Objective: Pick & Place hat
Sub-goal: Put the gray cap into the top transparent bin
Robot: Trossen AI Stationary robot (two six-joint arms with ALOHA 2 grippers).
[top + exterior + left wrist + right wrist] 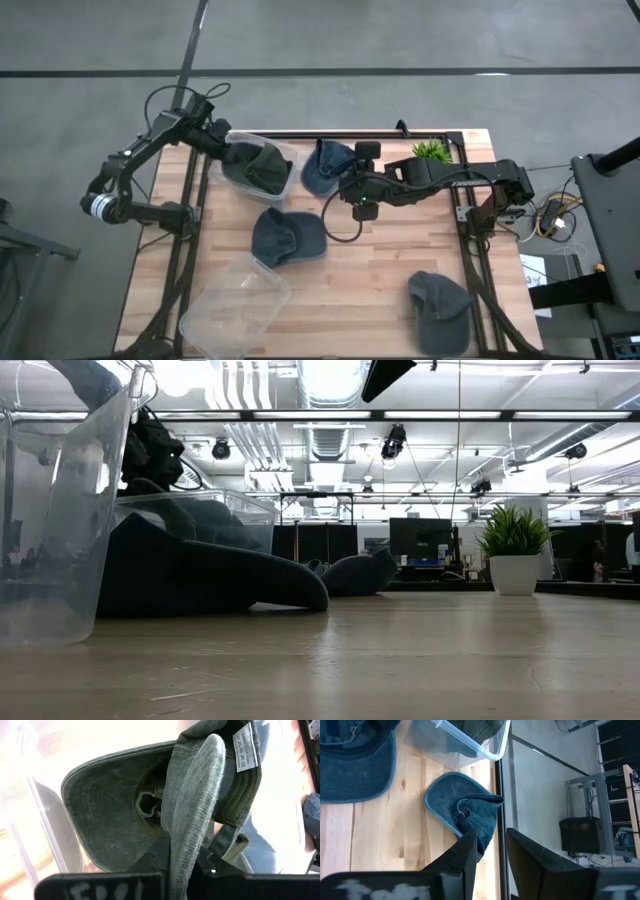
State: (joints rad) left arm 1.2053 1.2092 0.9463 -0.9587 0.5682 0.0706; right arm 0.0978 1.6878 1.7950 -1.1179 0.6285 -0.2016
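A grey-green cap (pixel 262 168) sits inside a clear bin (pixel 292 156) at the table's far left. My left gripper (pixel 228 152) reaches into that bin and is shut on the cap (pixel 115 815). A blue denim cap (pixel 325 165) lies crumpled on the table just right of the bin. My right gripper (pixel 345 188) is part open, high above the table near that cap. In the right wrist view one finger (pixel 470 851) shows in front of the crumpled crown (pixel 470 815) of the blue cap. A dark cap (pixel 288 238) lies mid-table, and another (pixel 440 310) lies at the near right. My left gripper pinches a fold of the grey-green cap's crown (pixel 192 820) between its two fingers (pixel 159 856). The cap's open underside, with strap and label, faces the wrist camera. Whether the cap rests on the bin's floor does not show. My right gripper's finger is well above the blue cap's crown; it does not touch it.
A second clear bin (pixel 235 300) stands upright at the near left edge. A small potted plant (pixel 432 150) stands at the far right. Bare wood (pixel 390 250) lies between the middle cap and the near-right cap.
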